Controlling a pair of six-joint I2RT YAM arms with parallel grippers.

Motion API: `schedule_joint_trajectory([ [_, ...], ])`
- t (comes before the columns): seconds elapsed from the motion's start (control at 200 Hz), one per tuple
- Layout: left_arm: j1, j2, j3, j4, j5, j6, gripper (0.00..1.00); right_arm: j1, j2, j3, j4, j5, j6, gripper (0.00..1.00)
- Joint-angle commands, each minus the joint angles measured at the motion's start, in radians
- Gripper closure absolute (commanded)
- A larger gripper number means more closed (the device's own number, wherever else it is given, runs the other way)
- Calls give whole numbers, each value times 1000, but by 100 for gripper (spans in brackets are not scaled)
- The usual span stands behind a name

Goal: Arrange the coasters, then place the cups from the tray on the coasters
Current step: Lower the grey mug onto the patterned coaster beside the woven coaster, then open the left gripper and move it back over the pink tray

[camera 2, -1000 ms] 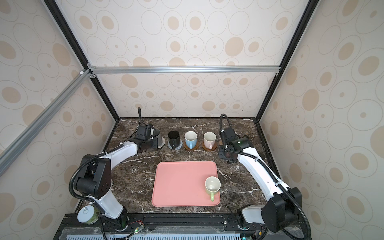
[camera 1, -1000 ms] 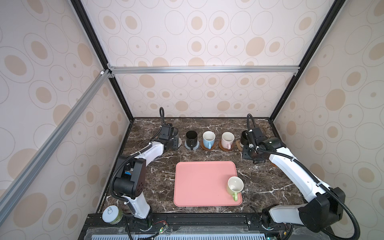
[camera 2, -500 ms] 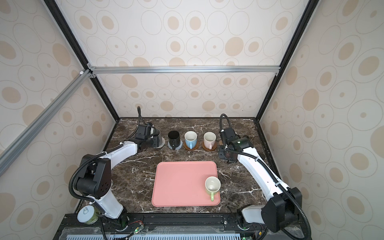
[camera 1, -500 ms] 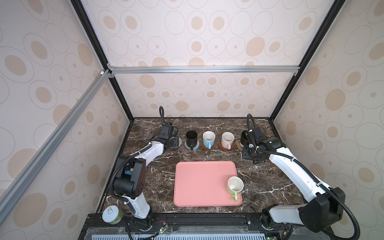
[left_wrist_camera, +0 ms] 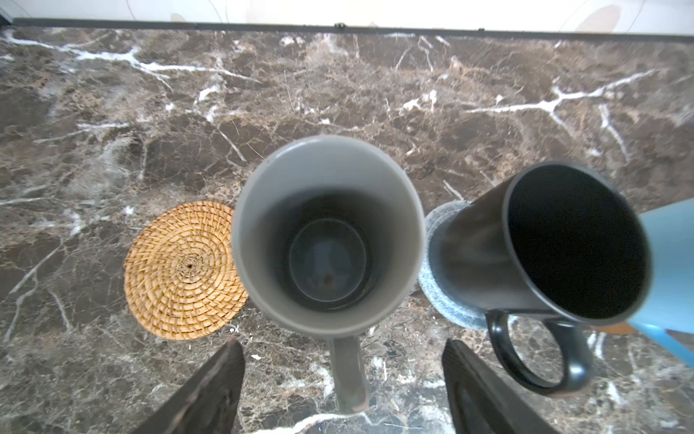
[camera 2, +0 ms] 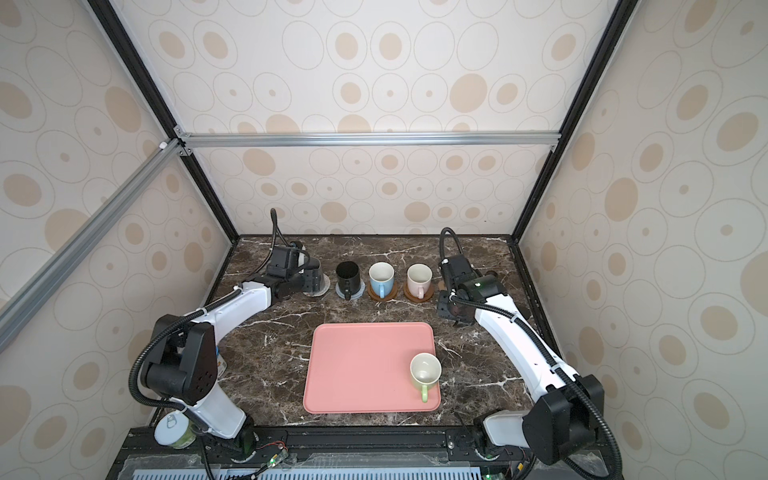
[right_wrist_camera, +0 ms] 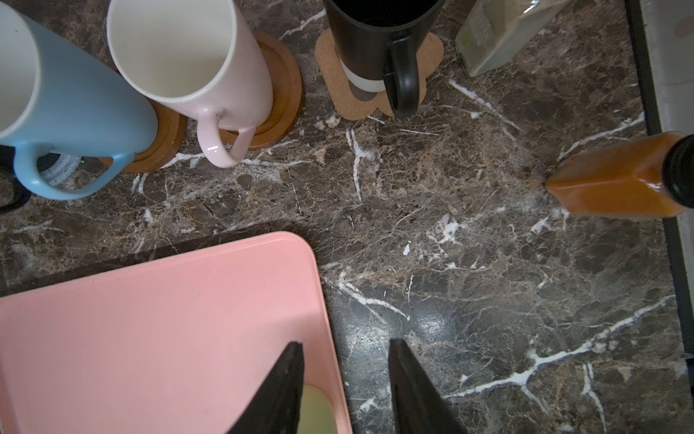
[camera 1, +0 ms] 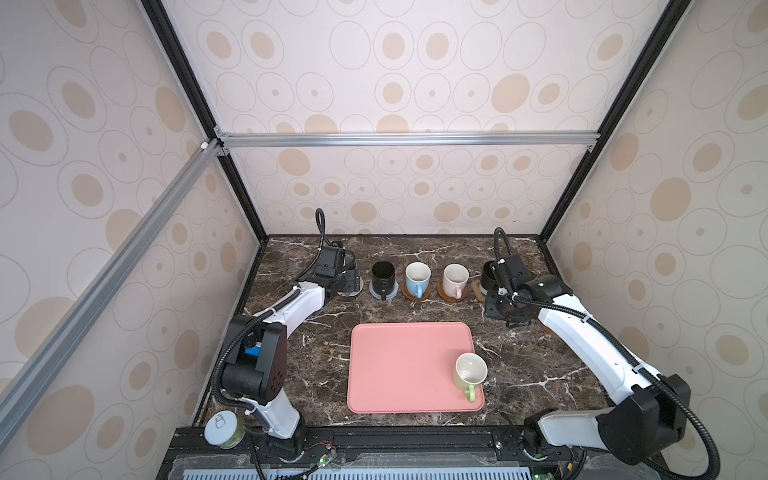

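Left end effector (left_wrist_camera: 342, 344): jaws spread, clear on either side of the handle of the grey mug (left_wrist_camera: 326, 233), which stands centre frame. Rattan coaster (left_wrist_camera: 180, 266) just left of it, bare. Right end effector (right_wrist_camera: 347, 342): open, empty.

Judgement: placing step. One cup remains, the pale green mug (camera 1: 469, 371), lower right on the pink tray (camera 1: 399, 365). Next move: grasp it and carry it to the rattan coaster.

The tray (camera 1: 395, 365) is pink, the cup (camera 1: 469, 372) pale green.
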Motion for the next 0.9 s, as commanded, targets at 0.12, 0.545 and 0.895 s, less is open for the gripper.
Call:
schedule_joint_trajectory([
  [0.12, 8, -65, 49, -82, 22, 4, 14, -8, -16, -1, -15, 21, 1, 59],
  [0.545, 8, -139, 36, -173, 78, 72, 21, -17, -8, 5, -12, 16, -16, 59],
  [0.895, 7, -112, 61, -230, 61, 113, 21, -24, -13, -3, -5, 11, -17, 59],
])
